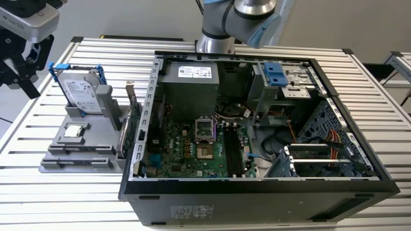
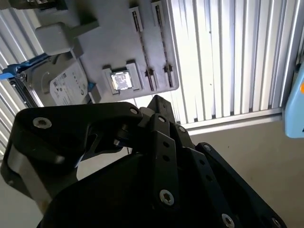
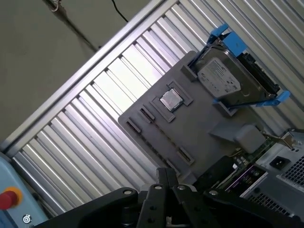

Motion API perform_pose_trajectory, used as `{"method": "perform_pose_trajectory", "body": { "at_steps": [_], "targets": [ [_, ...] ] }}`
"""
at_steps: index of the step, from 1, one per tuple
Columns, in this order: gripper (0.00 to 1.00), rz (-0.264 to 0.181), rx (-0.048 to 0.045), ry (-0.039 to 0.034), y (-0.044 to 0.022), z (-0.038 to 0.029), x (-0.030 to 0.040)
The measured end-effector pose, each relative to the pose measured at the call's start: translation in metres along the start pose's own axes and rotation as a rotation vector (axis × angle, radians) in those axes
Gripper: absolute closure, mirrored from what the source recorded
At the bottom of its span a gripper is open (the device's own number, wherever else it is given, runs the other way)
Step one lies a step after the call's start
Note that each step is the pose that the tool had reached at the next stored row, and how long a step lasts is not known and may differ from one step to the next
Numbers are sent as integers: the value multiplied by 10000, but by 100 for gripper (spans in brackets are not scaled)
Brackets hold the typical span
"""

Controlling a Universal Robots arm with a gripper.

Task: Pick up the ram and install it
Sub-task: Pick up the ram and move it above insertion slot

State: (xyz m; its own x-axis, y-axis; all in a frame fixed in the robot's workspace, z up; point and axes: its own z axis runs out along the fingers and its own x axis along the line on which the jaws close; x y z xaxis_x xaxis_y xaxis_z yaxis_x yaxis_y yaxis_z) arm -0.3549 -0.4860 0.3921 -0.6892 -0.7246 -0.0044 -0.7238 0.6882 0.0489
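Note:
My gripper [image 1: 19,79] hangs high above the grey holder's ram end, on the exterior view's left. In both wrist views its black fingers [image 2: 159,123] meet at the tips, shut with nothing between them [image 3: 164,173]. The ram is in view. Two long narrow ram sticks stand in the holder beneath the gripper. The black motherboard slots [image 1: 234,150] lie inside the open computer case [image 1: 257,185], well off to the exterior view's right of the gripper.
The grey holder [image 2: 109,38] carries an upright hard drive in a blue frame [image 1: 82,94] and a small square silver chip [image 3: 170,99]. A green card with a metal bracket [image 1: 130,122] stands between holder and case. The arm's base [image 1: 215,43] rises behind the case.

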Motion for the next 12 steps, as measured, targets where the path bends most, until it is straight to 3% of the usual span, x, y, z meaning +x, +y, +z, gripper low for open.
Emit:
{"method": "perform_pose_trajectory", "body": {
  "at_steps": [12],
  "targets": [
    [100,-629,-3,31,0,0,0]
  ]
}}
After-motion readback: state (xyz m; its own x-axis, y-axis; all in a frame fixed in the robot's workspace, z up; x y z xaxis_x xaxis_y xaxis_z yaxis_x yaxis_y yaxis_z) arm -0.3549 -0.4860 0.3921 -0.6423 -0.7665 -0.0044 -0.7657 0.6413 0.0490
